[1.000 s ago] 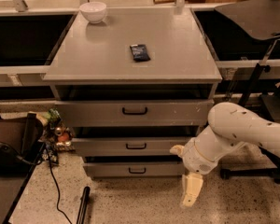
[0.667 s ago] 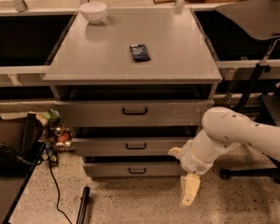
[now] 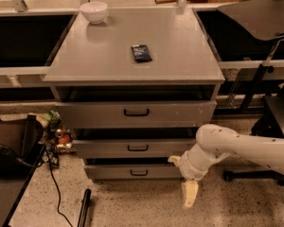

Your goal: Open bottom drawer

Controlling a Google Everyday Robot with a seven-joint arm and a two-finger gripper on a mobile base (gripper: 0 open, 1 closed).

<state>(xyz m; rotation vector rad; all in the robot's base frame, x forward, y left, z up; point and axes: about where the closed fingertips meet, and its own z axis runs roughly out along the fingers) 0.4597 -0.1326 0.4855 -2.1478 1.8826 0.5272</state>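
One gripper point(image 3: 189, 196) hangs just right of the bottom drawer point(image 3: 109, 172), lowest of three, fully open.

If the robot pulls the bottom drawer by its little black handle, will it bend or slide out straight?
It probably slides out straight: the bottom drawer looks like stiff grey metal, so it should not bend. Its handle is a small loop, so gripping it may be fiddly. The gripper hangs beside the drawer, near the floor, not touching it.
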